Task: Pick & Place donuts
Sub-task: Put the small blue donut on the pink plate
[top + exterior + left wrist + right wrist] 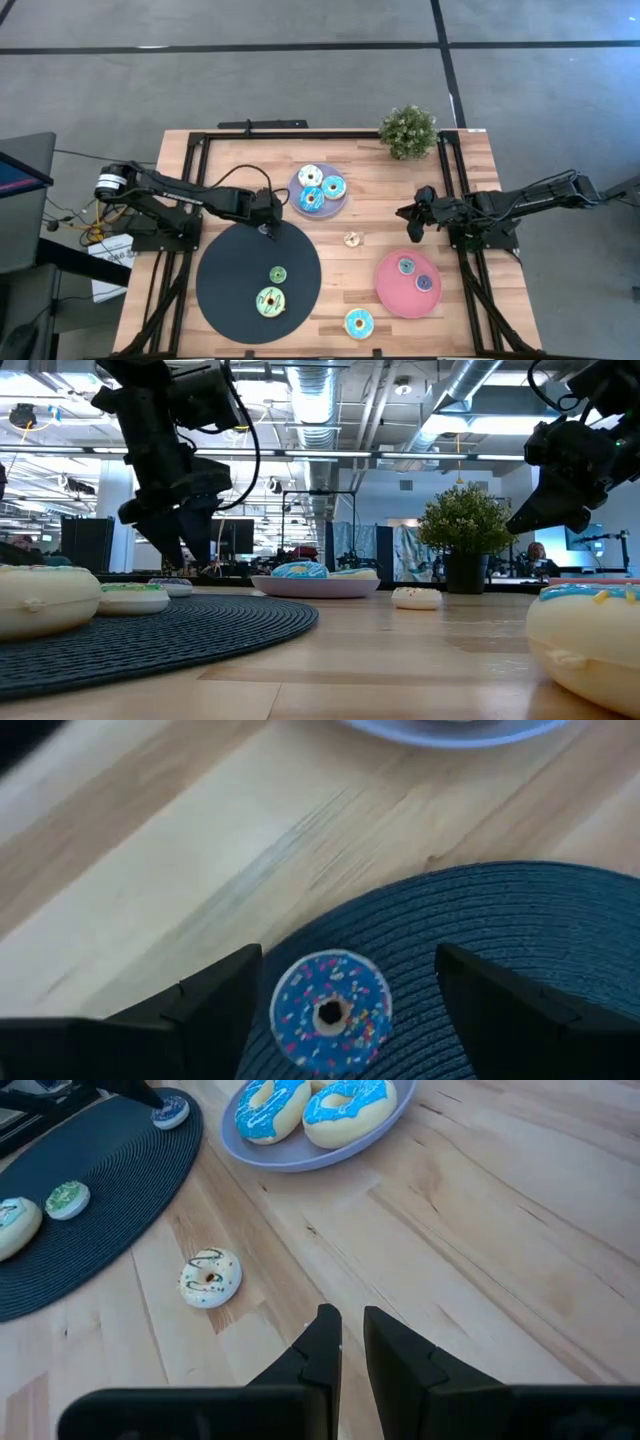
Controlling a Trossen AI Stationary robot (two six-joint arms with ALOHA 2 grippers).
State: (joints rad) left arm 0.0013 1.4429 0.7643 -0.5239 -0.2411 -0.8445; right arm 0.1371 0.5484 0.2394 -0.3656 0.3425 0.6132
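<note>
You have the left gripper (pixel 335 995) spread wide over a blue donut (pixel 331 1013) lying on the black mat (pixel 235 285), centre-left; the cream donut (pixel 352 239) mid-table waits.

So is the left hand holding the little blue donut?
No, the small blue donut lies flat on the black mat between the open left hand's fingers.

The table (pixel 370 215) is pale, smooth wood with visible grain. The black plate (pixel 560 920) looks woven and ribbed, matt. The blue donut (pixel 331 1012) has glossy sprinkled icing; the lavender plate (pixel 300 1155) looks smooth plastic.
</note>
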